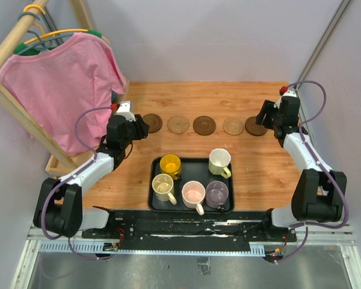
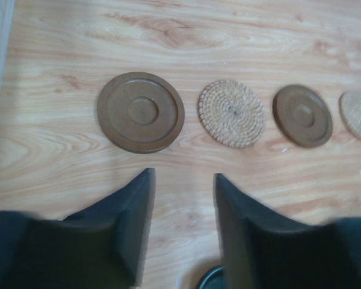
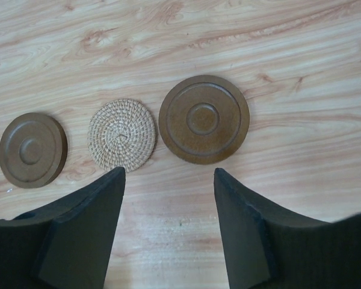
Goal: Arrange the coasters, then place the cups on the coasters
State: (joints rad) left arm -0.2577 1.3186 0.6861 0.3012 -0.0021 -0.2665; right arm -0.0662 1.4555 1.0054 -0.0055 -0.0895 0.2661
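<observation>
Several round brown coasters lie in a row across the far half of the table, from a dark coaster [image 1: 152, 123] on the left to another dark coaster [image 1: 255, 126] on the right. My left gripper [image 1: 138, 127] hovers just short of the leftmost dark coaster [image 2: 141, 112], open [image 2: 182, 174] and empty. Beside that coaster lies a woven coaster [image 2: 231, 113]. My right gripper [image 1: 266, 114] stands at the rightmost dark coaster [image 3: 204, 118], open [image 3: 168, 173] with nothing in it. Several cups stand on the black tray [image 1: 195, 165]: yellow [image 1: 170, 164], pale green [image 1: 219, 161], cream [image 1: 163, 185], pink [image 1: 194, 194], purple-grey [image 1: 217, 192].
A pink shirt [image 1: 60, 84] hangs on a wooden rack [image 1: 24, 114] at the left rear, close to my left arm. The black tray sits near the table's front edge between the arm bases. A metal post [image 1: 325, 42] rises at the right rear.
</observation>
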